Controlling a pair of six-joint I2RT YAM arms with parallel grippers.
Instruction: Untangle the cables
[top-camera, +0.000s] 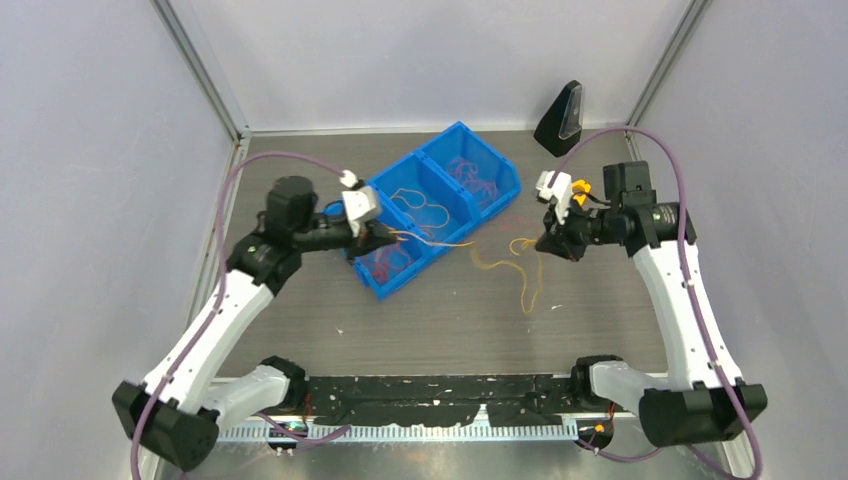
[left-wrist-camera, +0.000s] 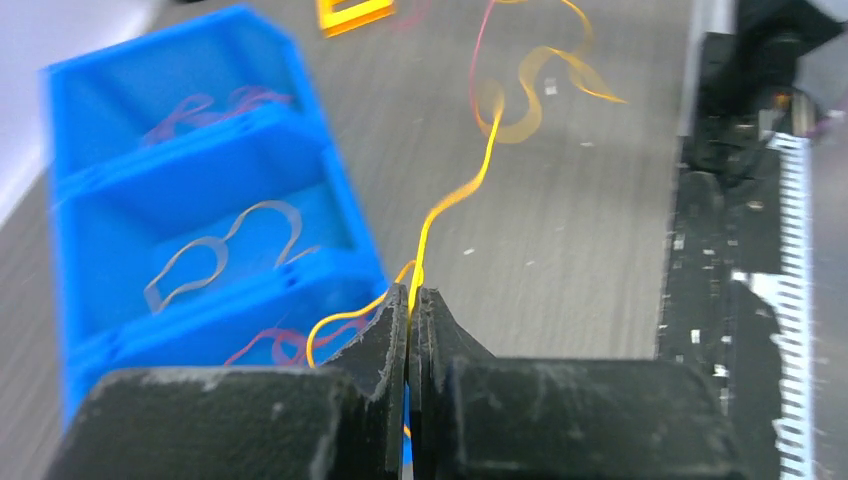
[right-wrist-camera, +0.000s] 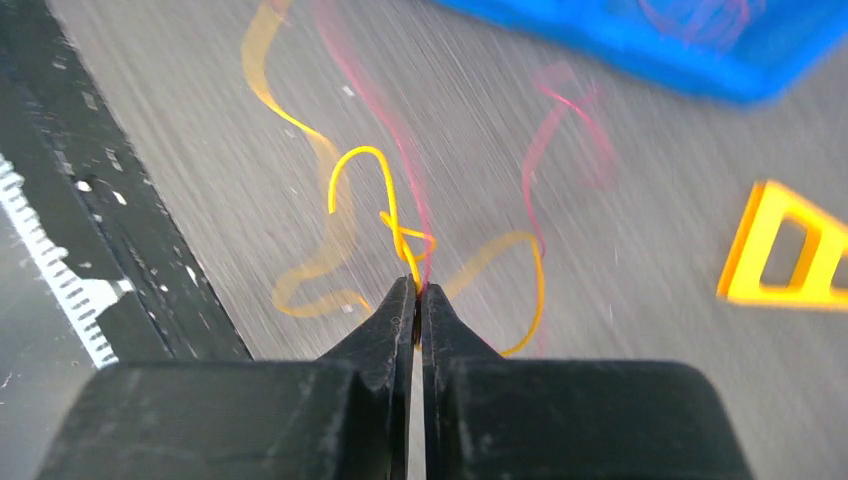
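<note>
As left fingers (left-wrist-camera: 385, 340) and right fingers (right-wrist-camera: 385, 330) clamp it, the yellow cable (left-wrist-camera: 421, 250) runs sideways.

thin orange-yellow cable (left-wrist-camera: 428, 222), red cable (right-wrist-camera: 392, 130), tangled

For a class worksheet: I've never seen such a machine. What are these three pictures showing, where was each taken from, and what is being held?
Two robot arms are bolted to a table. The wide picture looks down from above; the other two come from a camera on each wrist, looking along its pincer. On the table stands a blue three-part bin with thin cables inside; more hang from the pincers. The left pincer is shut on an orange-yellow cable near the bin. The right pincer is shut on an orange-yellow cable too, where it loops beside a red cable.
</note>
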